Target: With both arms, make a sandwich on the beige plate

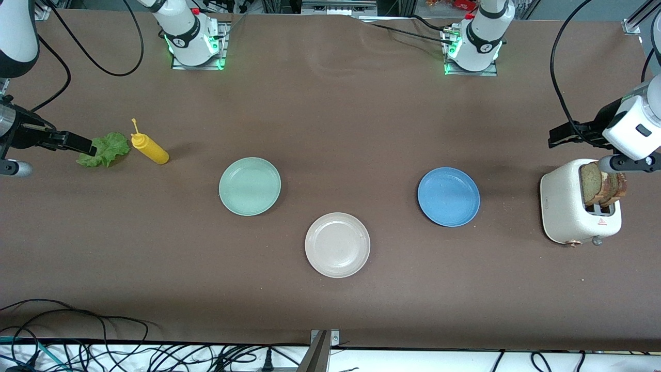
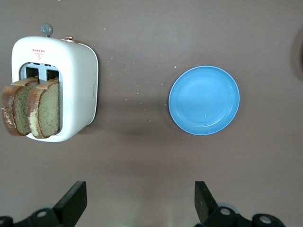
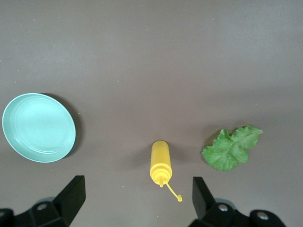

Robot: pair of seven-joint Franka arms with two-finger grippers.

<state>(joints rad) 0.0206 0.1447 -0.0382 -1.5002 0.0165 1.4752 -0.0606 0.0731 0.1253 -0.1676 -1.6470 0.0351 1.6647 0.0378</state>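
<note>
Brown worktop [image 1: 330,119] is mostly bare: wide open stretch from the middle up to the arm bases, and another clear band along the edge nearest the front camera. White toaster [image 1: 573,209] sits at the left arm's end of the worktop, close to that end's edge, two bread slices [image 1: 601,183] standing upright in its slots; nothing on top of them. Three plates in the middle, all bare and well apart: beige plate [image 1: 337,245] nearest the front camera, blue plate [image 1: 448,197] toward the left arm's end between the beige one and the toaster, pale green plate [image 1: 250,186] toward the right arm's end. Yellow squeeze bottle [image 1: 150,148] stands upright toward the right arm's end, between the green plate and the lettuce leaf [image 1: 105,150], cap hanging off its nozzle on a thin tether. Lettuce lies flat on the worktop just beside the bottle, near that end's edge. Left gripper [image 2: 140,201] is up in the air over bare worktop beside the toaster, fingers spread wide, holding nothing. Right gripper [image 3: 137,198] hangs over the bottle and lettuce, fingers likewise apart and empty. No sandwich parts on the beige plate yet.
</note>
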